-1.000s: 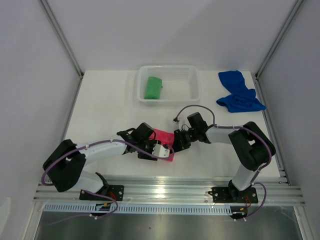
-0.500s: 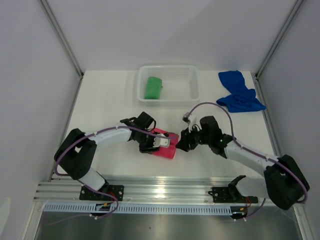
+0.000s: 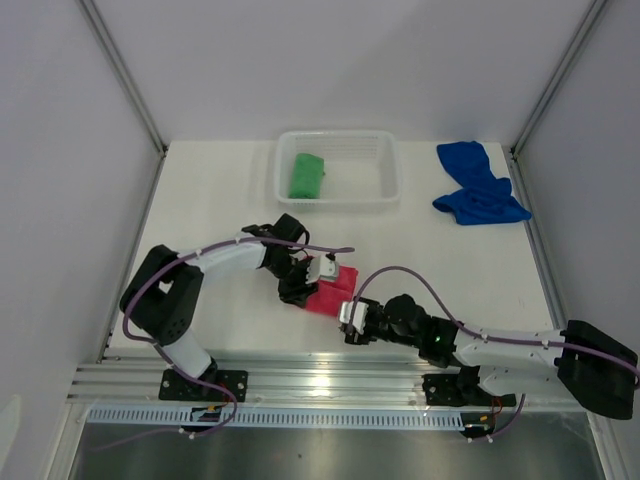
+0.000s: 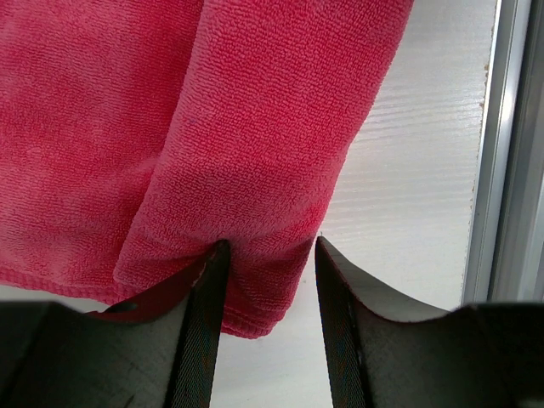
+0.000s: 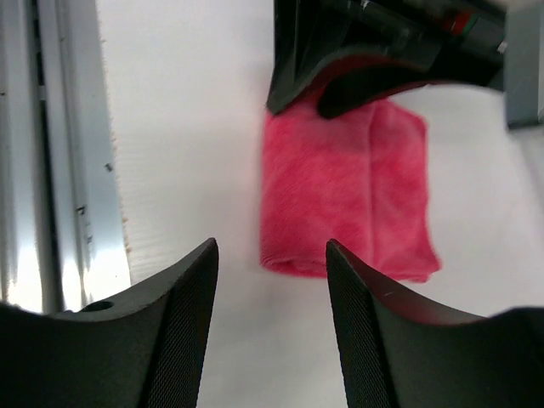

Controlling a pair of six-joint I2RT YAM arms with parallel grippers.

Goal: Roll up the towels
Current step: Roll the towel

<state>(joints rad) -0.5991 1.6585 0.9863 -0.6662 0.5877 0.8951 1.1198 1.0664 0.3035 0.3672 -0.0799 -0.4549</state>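
- Out on the left, the left arm [image 3: 215, 262] stretches in from its base with the elbow pushed out. Its wrist is bent low over the middle of the worktop [image 3: 220, 200].
- The left fingers [image 4: 204, 323] stay parted over one end of the pink towel [image 3: 335, 292]. The cloth lies loose between them.
- That pink towel lies flat on the worktop as a short, compact bundle, near the front rail.
- Here's the change: the right fingers [image 5: 178, 323], at the towel's other end a second ago, have let go and spread wide. There is only bare worktop between them now.
- The right arm [image 3: 500, 350] has pulled well back and now lies low along the near edge, its wrist pointing at the bundle from a little way off.
- My read is that the pink towel is only folded, not yet rolled, and still work for both arms.
- Further back, the green towel [image 3: 307, 175] sits rolled in the white basket [image 3: 388, 170].
- At the far right, the blue towel [image 3: 478, 190] lies crumpled and not yet rolled.
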